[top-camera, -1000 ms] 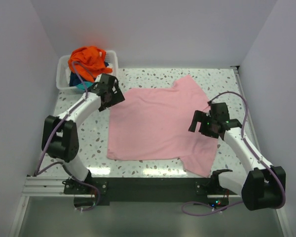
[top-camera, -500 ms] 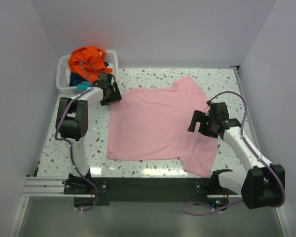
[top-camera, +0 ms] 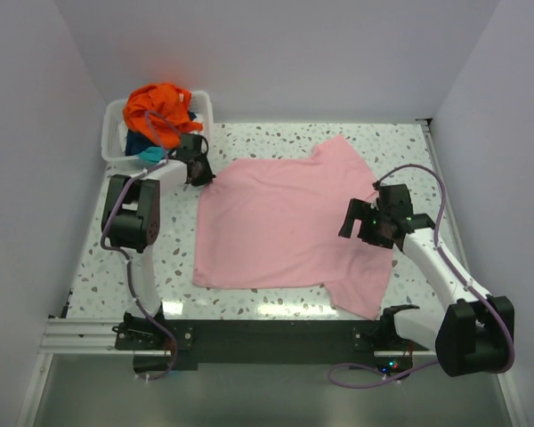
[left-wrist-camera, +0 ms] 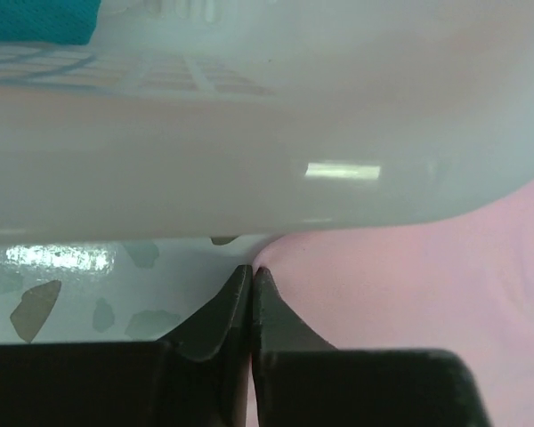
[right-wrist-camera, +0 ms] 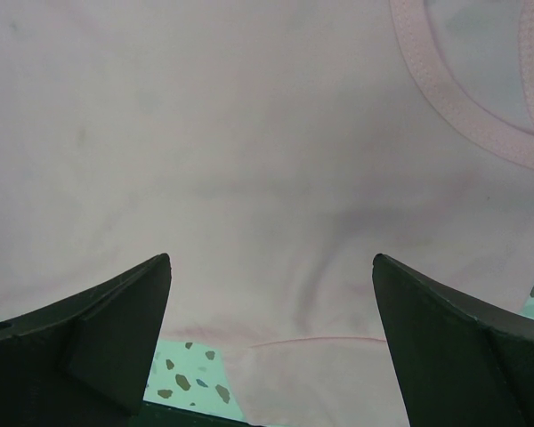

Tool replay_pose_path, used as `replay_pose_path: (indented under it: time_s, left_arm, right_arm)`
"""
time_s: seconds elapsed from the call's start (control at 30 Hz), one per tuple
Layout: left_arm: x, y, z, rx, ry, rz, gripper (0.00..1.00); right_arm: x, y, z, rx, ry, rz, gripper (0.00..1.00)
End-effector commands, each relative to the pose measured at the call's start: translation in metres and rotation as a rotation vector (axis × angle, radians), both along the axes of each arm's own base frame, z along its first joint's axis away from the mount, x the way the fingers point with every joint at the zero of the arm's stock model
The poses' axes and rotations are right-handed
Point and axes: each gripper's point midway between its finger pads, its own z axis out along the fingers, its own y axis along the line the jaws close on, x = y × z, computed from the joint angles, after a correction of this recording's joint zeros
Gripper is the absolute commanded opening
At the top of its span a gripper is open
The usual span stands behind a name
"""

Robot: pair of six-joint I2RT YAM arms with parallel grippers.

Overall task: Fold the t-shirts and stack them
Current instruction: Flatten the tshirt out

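A light pink t-shirt lies spread flat on the speckled table, one sleeve toward the far right. My left gripper sits at its far-left corner, right beside the white bin. In the left wrist view the left gripper has its jaws pressed together on the edge of the pink t-shirt. My right gripper hovers over the shirt's right side. Its jaws stand wide open above the pink t-shirt, holding nothing. An orange t-shirt is heaped in the bin over teal and dark blue cloth.
The white plastic bin stands at the far-left corner, and its wall fills the left wrist view just beyond the fingertips. White walls enclose the table on three sides. A black rail runs along the near edge.
My left arm came down to the pink shirt's far-left corner, and its jaws went from open to shut there. The right arm and the shirt stayed still.
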Motion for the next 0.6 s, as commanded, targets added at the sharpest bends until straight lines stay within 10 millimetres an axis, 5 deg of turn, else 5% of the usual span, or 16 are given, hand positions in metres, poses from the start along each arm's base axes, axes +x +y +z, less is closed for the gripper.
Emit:
replay_pose_path:
  time_s: [0.0,0.27,0.57]
  left_arm:
    - [0.01,-0.004,0.025,-0.023,-0.098,-0.025,0.0]
    - [-0.008,-0.036,0.058,0.039,-0.179,-0.12,0.0]
    - [-0.061,-0.089,0.057,0.165,-0.181,-0.196,0.0]
  right_arm:
    - [0.012,0.003,0.018,0.009,-0.071,0.022,0.99]
    - [0.01,0.0,0.018,-0.003,-0.076,0.011,0.99]
    - [0.002,0.002,0.016,0.012,-0.072,0.022,0.99]
